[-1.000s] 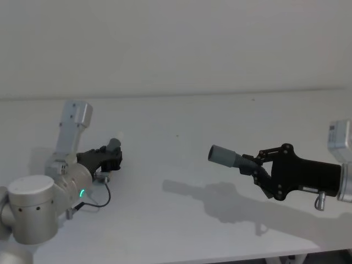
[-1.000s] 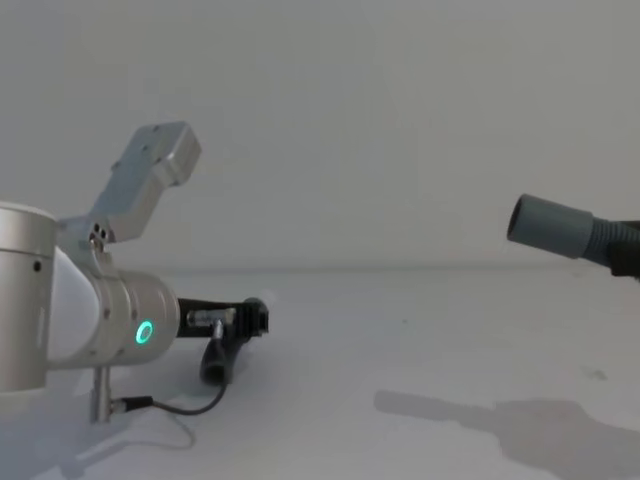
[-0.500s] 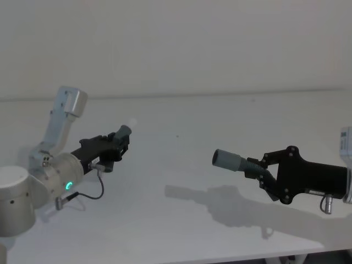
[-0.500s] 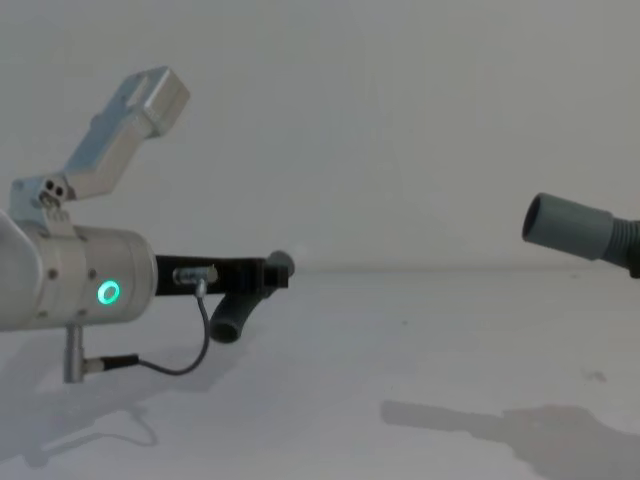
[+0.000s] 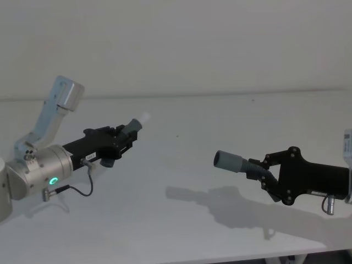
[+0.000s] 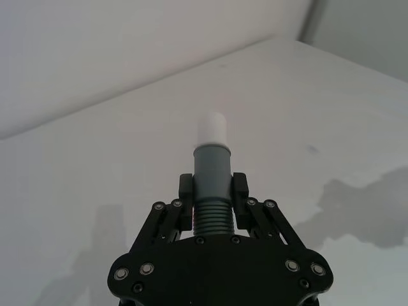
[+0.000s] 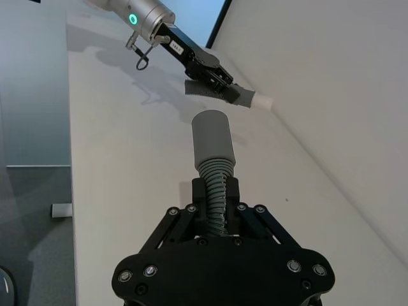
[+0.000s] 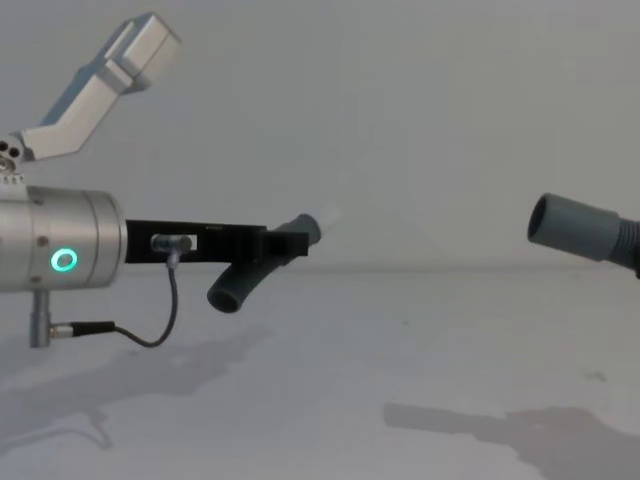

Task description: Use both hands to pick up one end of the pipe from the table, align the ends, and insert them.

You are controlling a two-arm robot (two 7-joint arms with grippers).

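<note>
My left gripper [image 5: 124, 141] is shut on a dark grey pipe piece [image 5: 132, 128], held above the table [image 5: 181, 115]. Its narrow white tip [image 5: 144, 117] points toward the right. In the left wrist view the gripper [image 6: 212, 191] clamps the ribbed part, and the white tip [image 6: 213, 127] sticks out ahead. My right gripper [image 5: 259, 171] is shut on the other pipe piece [image 5: 230, 161], whose wide grey socket mouth faces left. The two ends are well apart, with the white tip higher and farther back in the head view. The chest view shows the left piece [image 8: 240, 285] and the socket [image 8: 572, 225] at similar heights.
A plain white wall rises behind the table. A thin black cable [image 5: 82, 192] hangs under the left wrist. Shadows of both arms lie on the table surface between and below the grippers.
My left gripper has lifted its pipe piece off the table and swung it up and to the right. The right gripper with its piece has barely shifted.
</note>
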